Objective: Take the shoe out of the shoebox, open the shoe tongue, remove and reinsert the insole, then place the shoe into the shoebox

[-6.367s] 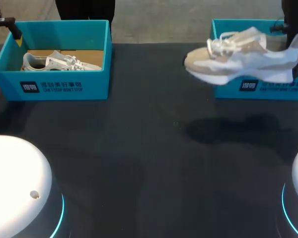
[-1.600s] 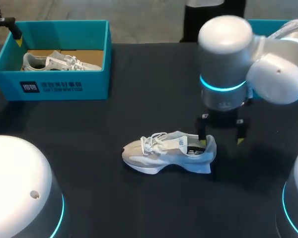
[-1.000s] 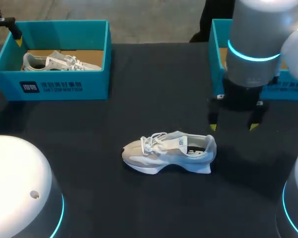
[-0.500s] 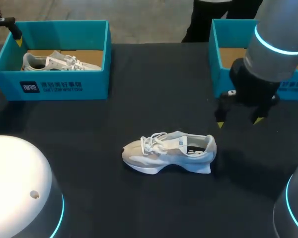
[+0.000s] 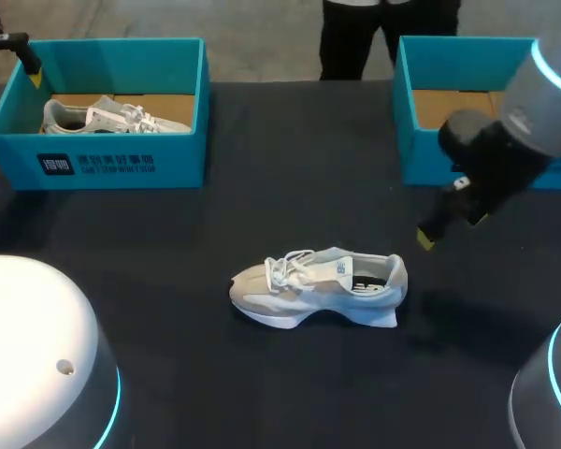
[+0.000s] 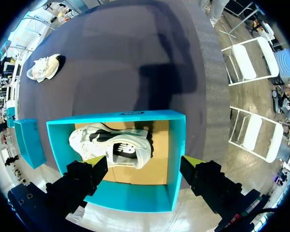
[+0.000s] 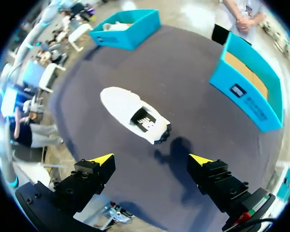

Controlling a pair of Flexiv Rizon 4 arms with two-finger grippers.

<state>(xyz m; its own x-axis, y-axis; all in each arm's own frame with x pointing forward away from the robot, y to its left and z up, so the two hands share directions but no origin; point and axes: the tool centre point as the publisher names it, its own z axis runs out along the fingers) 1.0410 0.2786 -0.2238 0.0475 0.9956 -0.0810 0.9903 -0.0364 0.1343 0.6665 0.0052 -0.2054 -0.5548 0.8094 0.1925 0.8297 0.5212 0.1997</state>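
A white and beige shoe [image 5: 318, 285] lies on its sole in the middle of the black table [image 5: 262, 196], toe toward my left; from my right wrist it shows as the shoe [image 7: 135, 116] ahead of the fingers, its dark insole visible. My right gripper [image 5: 451, 227] hangs open above the table to the right of the heel, apart from the shoe and in front of the empty right shoebox [image 5: 467, 94]. In its own view the right gripper [image 7: 152, 159] holds nothing. My left gripper [image 6: 145, 164] is open over the left shoebox [image 6: 176, 159], above a second shoe [image 6: 113, 147].
The left teal shoebox [image 5: 103, 112] stands at the back left with the second shoe [image 5: 112, 117] inside it. The right shoebox [image 7: 249, 84] shows only its cardboard floor. My arms' white bases fill both front corners of the table.
My right arm has come down, let go of the shoe and drawn back to the right, away from the shoe's heel, fingers now open. The shoe, held in the air before, now lies on the table. The left arm has not moved.
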